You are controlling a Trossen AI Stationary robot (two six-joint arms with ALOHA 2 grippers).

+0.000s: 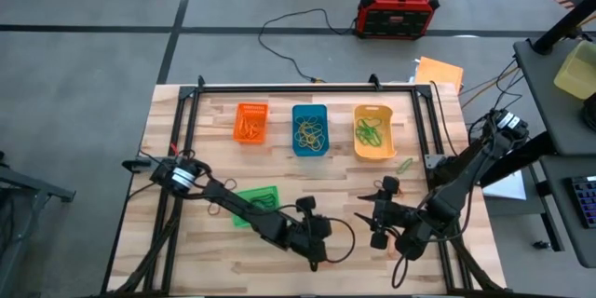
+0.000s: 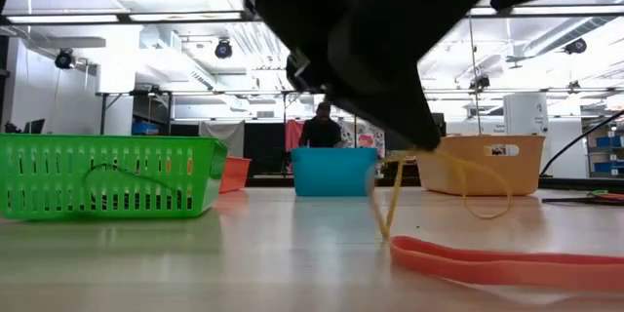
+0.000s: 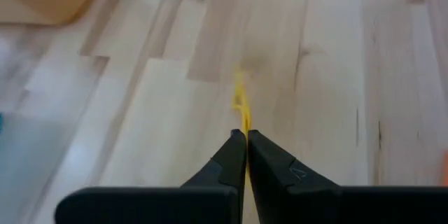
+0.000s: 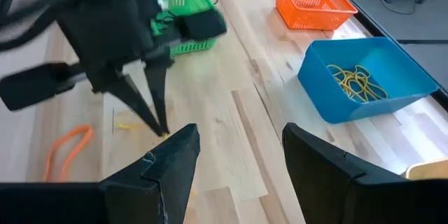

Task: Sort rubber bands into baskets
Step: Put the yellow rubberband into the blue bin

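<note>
Near the front edge of the pale wooden table (image 1: 186,121), the left gripper (image 3: 246,134) has its two dark fingers pinched together on a thin yellow rubber band (image 3: 241,105). That loop runs out straight ahead of the fingertips, its long axis in line with the fingers; in the low view it hangs from them down to the wood. Just beside it, nearer the edge, one orange rubber band (image 2: 507,264) lies flat, stretched lengthwise along the boards. The right gripper (image 4: 241,150) hovers close by with its jaws about half open and nothing between them, aimed toward the left gripper.

Behind the left arm sits the bright green rectangular plastic basket (image 1: 253,205), holding a dark band. Farther back three more trays stand in a row: the orange basket (image 1: 251,122) with orange bands, the blue basket (image 1: 310,129) with a tangle of yellow bands, and the yellow-orange basket (image 1: 374,132) with green bands. One green band (image 1: 404,164) lies loose on the wood beside that last tray. Individual bands inside the trays cannot be counted.
</note>
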